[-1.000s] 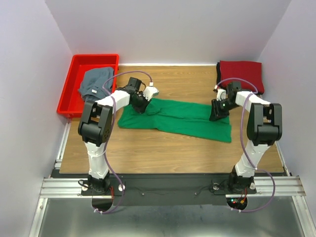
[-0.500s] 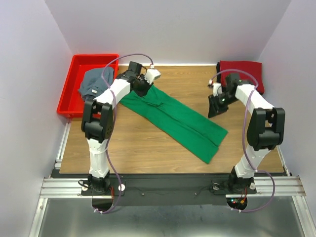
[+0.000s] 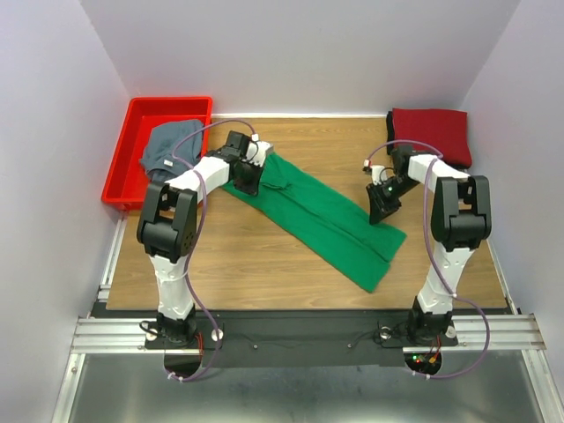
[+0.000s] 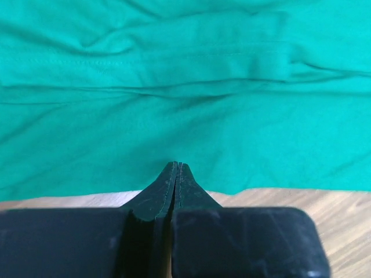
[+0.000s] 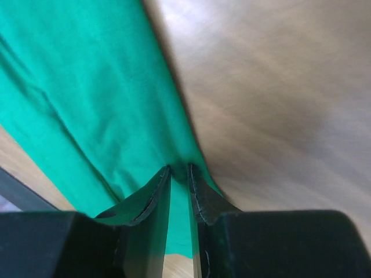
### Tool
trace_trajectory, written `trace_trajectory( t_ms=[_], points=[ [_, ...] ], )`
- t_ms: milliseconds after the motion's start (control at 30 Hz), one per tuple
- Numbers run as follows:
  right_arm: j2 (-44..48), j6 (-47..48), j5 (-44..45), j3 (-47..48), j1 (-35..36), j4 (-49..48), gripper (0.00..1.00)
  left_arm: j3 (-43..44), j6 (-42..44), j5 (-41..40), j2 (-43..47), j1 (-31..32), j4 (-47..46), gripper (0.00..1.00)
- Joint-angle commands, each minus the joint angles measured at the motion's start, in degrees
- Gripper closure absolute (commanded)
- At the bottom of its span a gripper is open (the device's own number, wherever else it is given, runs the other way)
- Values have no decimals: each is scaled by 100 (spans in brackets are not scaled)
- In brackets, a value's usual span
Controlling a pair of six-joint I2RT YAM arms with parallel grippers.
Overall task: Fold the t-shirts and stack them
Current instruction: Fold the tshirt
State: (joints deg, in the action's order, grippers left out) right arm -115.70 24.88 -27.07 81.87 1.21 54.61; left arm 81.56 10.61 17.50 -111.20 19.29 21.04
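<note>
Four things to call on the wooden table (image 3: 264, 256), biggest first. Across its middle lies the green t-shirt (image 3: 308, 211), folded into a long narrow strip that runs on a slant from the far left down towards the near right, flat on the wood. At the far left corner sits the red bin (image 3: 119, 176), hard against the table's edge, and the grey-blue t-shirt (image 3: 167, 145) is heaped inside it, towards the right-hand side. Over at the far right corner the dark red t-shirt (image 3: 432, 132) rests as a tidy folded square, well apart from the green one.

Now the arms. The left gripper (image 4: 177, 165) is down at the far left end of the green strip, near its edge, and its jaws are pressed tight together with only a hairline between them; whether any cloth is caught there I cannot tell. The right gripper (image 5: 179, 168) is at the strip's right-hand edge, about two thirds of the way along, with its jaws drawn in to a narrow slit and green cloth pinched in it.
</note>
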Motion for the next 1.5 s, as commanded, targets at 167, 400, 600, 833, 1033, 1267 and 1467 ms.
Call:
trace_trajectory(
  t_ms=[167, 400, 600, 833, 1033, 1267, 1467],
  points=[
    [645, 69, -70, -1339, 476, -91, 76, 1018, -69, -686, -1174, 31, -65, 100],
    [1119, -211, -1062, -1218, 731, 173, 63, 5415, 739, -1135, -3485, 22, 1067, 100],
    [1226, -510, -1423, -498, 722, 6, 58, 4499, 820, -836, -2324, 22, 194, 95],
    [479, -1133, -1626, 468, 740, -854, 59, 2894, 135, -28, -1160, 75, -127, 92],
    [-303, -1258, -1530, 998, 784, -987, 63, 1822, -577, 395, -965, 198, -266, 92],
    [-454, -1539, -1547, 849, 942, -1391, 63, 1881, -736, 483, -1483, 251, -372, 93],
    [-331, -1601, -1477, 673, 942, -1418, 62, 2557, -692, 176, -2081, 172, -223, 96]
  ],
)
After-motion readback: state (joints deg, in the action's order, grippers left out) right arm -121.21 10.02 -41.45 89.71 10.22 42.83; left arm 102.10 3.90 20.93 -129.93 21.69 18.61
